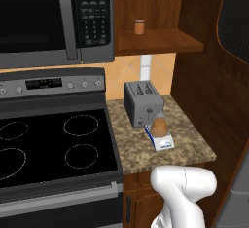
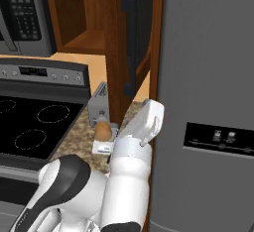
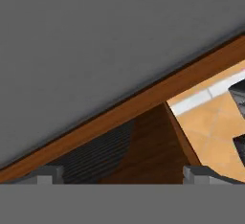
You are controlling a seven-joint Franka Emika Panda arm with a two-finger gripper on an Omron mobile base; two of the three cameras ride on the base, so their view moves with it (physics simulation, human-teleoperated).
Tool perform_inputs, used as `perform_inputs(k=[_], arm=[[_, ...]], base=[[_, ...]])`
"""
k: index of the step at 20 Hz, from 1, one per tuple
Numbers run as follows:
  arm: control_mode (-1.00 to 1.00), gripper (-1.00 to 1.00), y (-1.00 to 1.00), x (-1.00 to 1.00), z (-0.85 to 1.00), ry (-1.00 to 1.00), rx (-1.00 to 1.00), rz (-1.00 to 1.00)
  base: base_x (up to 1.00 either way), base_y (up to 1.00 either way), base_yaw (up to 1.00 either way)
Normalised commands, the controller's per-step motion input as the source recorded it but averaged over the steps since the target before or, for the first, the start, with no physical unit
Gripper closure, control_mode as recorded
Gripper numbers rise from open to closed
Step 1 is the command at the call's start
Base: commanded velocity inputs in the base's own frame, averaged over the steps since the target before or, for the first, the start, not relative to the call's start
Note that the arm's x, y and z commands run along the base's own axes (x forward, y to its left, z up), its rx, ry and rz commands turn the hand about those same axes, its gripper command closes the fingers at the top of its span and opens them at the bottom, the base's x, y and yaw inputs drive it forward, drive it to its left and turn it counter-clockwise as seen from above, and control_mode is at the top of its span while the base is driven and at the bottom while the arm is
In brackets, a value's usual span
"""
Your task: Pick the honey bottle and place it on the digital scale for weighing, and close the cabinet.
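The honey bottle (image 1: pixel 159 126) already stands on the digital scale (image 1: pixel 161 141), which lies on the granite counter (image 1: pixel 141 149) just in front of the grey toaster (image 1: pixel 142 103); in the right base view the same pair shows as the bottle (image 2: pixel 102 130) on the white platform (image 2: pixel 103 147); so the weighing half of the task looks done, and the step in hand is, by my judgement, the closing of the cabinet (image 1: pixel 160 37).

The cabinet door (image 1: pixel 233 22) stands swung wide open at the right, its dark arched panel facing the room; a small orange jar (image 1: pixel 139 27) sits on the open shelf inside; the right base view shows the door (image 2: pixel 136 37) nearly edge-on beside the grey refrigerator (image 2: pixel 208 77).

The gripper (image 3: pixel 123 174) is spread and holds nothing, its two tips well apart; it looks up along the door's wooden edge, with the refrigerator's grey face above it.

The next move likely calls for bringing the hand to the door's outer face near its free edge, then pushing it in an arc toward the cabinet; the risk is fingers slipping off the edge or scraping the refrigerator.
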Motion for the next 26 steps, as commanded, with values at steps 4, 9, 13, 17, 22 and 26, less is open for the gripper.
perform_inputs(k=[4,9,13,17,22,26], arm=[[-1.00,-1.00,0.00,0.23,0.10,-0.26,0.09,0.19],[-1.00,-1.00,0.09,0.47,0.09,-0.23,0.07,0.20],[-1.00,-1.00,0.46,0.23,0.23,-0.26,0.05,0.21],[-1.00,-1.00,0.96,0.21,0.29,-0.28,0.00,0.20],[-1.00,-1.00,1.00,0.37,0.27,-0.23,0.00,0.14],[-1.00,-1.00,0.75,0.94,0.03,-0.03,0.00,0.01]], base=[[0.00,0.00,0.00],[0.00,0.00,0.00],[0.00,0.00,0.00],[0.00,0.00,0.00],[0.00,0.00,0.00],[0.00,0.00,0.00]])
